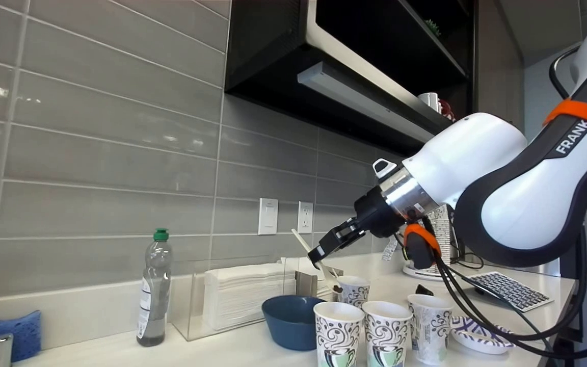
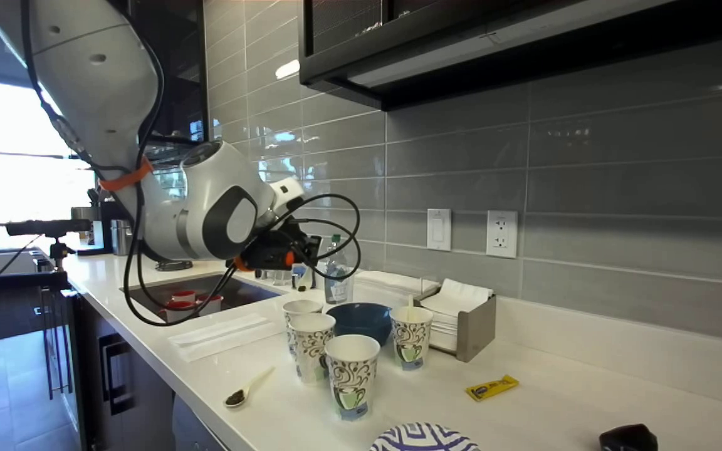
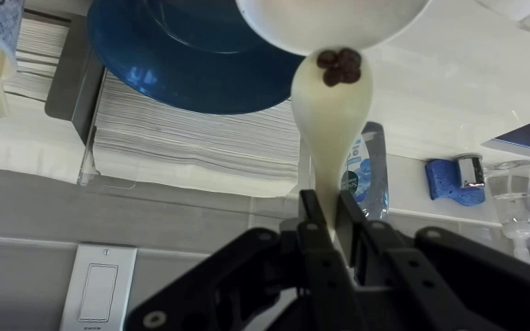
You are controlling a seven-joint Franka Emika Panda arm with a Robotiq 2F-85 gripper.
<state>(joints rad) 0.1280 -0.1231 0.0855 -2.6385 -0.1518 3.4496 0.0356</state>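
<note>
My gripper (image 3: 327, 211) is shut on a cream spoon (image 3: 331, 115), whose bowl holds several dark bean-like bits (image 3: 340, 65). In an exterior view the gripper (image 1: 316, 256) holds the spoon (image 1: 330, 278) tilted, bowl end down, above the counter. In the wrist view the bowl's tip overlaps the rim of a white cup (image 3: 329, 32); I cannot tell whether they touch. A blue bowl (image 3: 191, 87) is beside that cup. Several patterned paper cups (image 1: 339, 326) (image 2: 353, 376) stand below. One cup (image 2: 410, 341) has a light stick in it. The fingertips are hidden in an exterior view.
Napkin holders (image 2: 477, 326) and a green-capped bottle (image 1: 154, 290) stand by the tiled wall. A second spoon (image 2: 248, 388) with dark contents, a yellow packet (image 2: 491, 388) and a patterned plate (image 2: 423, 438) lie on the counter. A cabinet (image 1: 354, 76) hangs above. A sink (image 2: 235, 294) lies beyond.
</note>
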